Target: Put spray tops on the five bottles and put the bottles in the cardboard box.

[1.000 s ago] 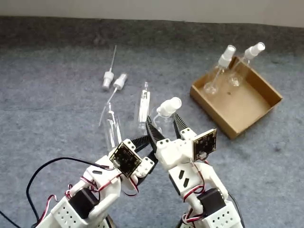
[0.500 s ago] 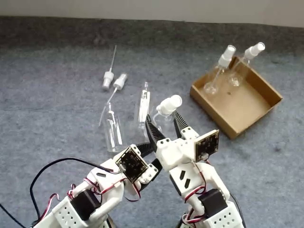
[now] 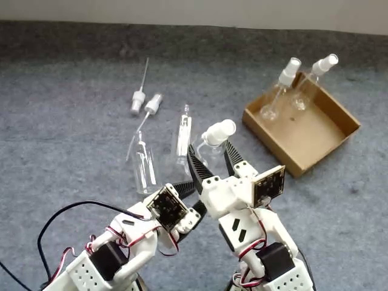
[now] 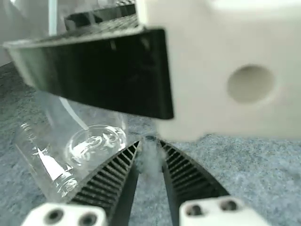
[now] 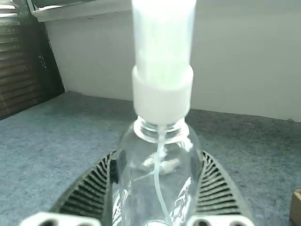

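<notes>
Bottles: where does each one sit?
— One clear gripped bottle (image 3: 208, 153), with a white spray top (image 3: 218, 130) fitted, is held near the middle of the grey bench (image 3: 66, 133). It is just beside a lying bottle and apart from the cardboard box (image 3: 312, 139). Two capped bottles (image 3: 277, 91) lean against the box's far wall, their tops poking above the rim. Two uncapped bottles (image 3: 143, 165) lie side by side on the bench.

What are the right fingers doing?
— The right fingers (image 5: 87, 190) press on both sides of the gripped bottle's body, spread just to its width. Its neck and spray top rise beyond the tips.

And the left fingers?
— The left fingers (image 4: 113, 174) hold nothing. The tips meet, and grey bench shows between the fingers behind them. They sit low, close under the right arm (image 3: 242, 212).

Anything else on the bench?
— Two loose spray tops (image 3: 138, 100) with thin dip tubes attached lie beyond the uncapped bottles, towards the far left.
</notes>
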Robot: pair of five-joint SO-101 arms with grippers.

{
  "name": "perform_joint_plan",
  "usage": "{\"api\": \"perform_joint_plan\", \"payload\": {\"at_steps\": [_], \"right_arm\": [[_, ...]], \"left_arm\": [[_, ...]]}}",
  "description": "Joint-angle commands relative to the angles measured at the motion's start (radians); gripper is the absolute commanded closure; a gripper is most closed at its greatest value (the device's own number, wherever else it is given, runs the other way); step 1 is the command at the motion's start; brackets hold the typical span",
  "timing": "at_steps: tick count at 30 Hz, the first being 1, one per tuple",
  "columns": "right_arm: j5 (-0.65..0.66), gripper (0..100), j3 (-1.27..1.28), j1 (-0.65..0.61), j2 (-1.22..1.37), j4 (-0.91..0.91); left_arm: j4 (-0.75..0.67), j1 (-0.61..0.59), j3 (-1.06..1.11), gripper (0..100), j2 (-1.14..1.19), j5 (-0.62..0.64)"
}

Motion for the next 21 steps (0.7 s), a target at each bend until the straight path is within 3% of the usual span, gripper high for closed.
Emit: {"api": "perform_joint_plan", "payload": {"at_steps": [1,4,17,21], "right_arm": [[0.0,91.8,-0.065,-0.008,-0.012,0.028],[0.0,91.8,-0.065,-0.008,-0.012,0.039],[0.0,91.8,-0.056,-0.002,-0.012,0.041],[0.002,91.8,-0.064,-0.001,-0.012,0.117]], "left_arm": [[-0.005,-0.137,0.019,99,-0.012,-0.006],[-0.005,-0.196,0.019,99,-0.012,-0.006],[-0.005,-0.229,0.019,99,-0.013,-0.006],[-0.003,-0.272,0.019,99,-0.013,-0.006]]}}
